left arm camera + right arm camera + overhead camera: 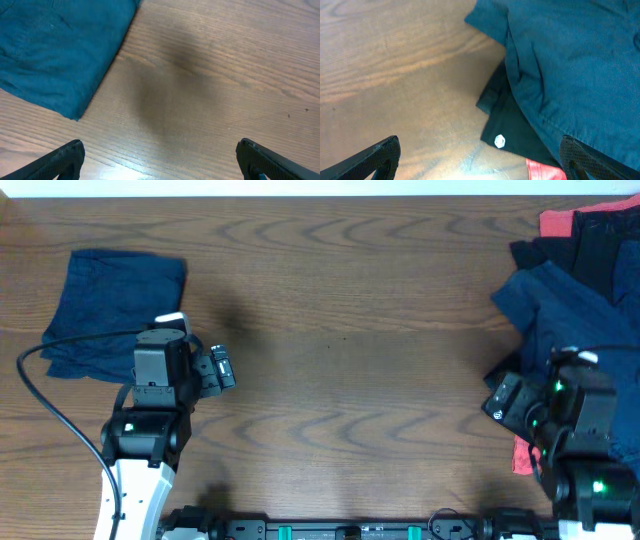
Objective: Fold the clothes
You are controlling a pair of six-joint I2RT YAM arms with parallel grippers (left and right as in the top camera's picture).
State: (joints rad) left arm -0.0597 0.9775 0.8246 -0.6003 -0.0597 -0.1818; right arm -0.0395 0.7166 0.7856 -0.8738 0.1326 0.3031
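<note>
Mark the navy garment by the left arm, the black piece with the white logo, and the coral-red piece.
navy garment (110, 305), overhead view, middle of the cloth
black piece (517, 132), right wrist view, cloth beside its logo
coral-red piece (558, 222), overhead view, exposed upper corner

Even, fairly bright light falls from above. In the left wrist view a soft dark shadow crosses the counter (235, 65), with pale glare at its near edge. The fingertips of the left end effector (160, 160) look dark and unsharp. The right wrist view shows similar near glare.
</note>
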